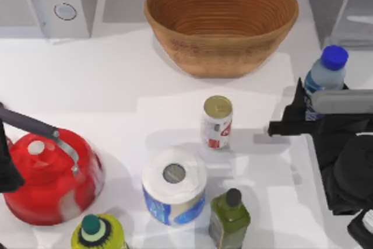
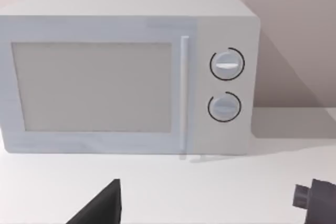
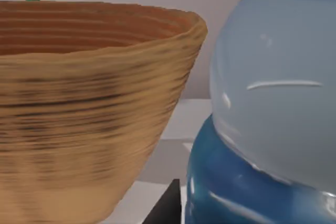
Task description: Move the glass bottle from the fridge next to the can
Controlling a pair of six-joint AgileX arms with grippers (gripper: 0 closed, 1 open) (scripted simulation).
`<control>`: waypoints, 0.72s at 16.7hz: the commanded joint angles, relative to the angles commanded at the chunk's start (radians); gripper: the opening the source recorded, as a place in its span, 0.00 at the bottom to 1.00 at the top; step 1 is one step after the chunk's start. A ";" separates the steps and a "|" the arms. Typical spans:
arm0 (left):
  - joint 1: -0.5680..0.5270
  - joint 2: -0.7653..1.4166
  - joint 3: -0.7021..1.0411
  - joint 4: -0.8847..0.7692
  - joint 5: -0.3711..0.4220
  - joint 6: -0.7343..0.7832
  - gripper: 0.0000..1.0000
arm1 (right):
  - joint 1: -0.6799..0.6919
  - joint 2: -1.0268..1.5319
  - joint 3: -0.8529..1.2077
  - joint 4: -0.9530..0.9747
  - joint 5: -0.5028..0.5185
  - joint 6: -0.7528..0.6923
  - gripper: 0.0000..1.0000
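Our right gripper point(image 1: 304, 104) is at the counter's point(image 1: 116, 86) right side, its fingers clamped on the glass bottle point(image 1: 324, 74). The bottle stands upright in front of the fridge point(image 1: 344, 4), outside it, well to the right of the can point(image 1: 217, 122). In the right wrist view the bottle point(image 3: 273, 108) sits close beside the woven basket point(image 3: 89, 114). Our left arm point(image 1: 7, 161) is parked at the left edge, facing the microwave point(image 2: 126, 72); its gripper stands open.
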 joint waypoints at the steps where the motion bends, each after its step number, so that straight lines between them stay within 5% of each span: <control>1: 0.000 0.000 0.000 0.000 0.000 0.000 1.00 | 0.000 0.000 0.000 0.000 0.000 0.000 0.00; 8: 0.000 0.000 0.000 0.000 0.000 0.000 1.00 | 0.000 0.000 0.000 0.000 0.000 0.000 0.00; 12: 0.000 0.000 0.000 0.000 0.000 0.000 1.00 | 0.000 0.000 0.000 0.000 0.000 0.000 0.30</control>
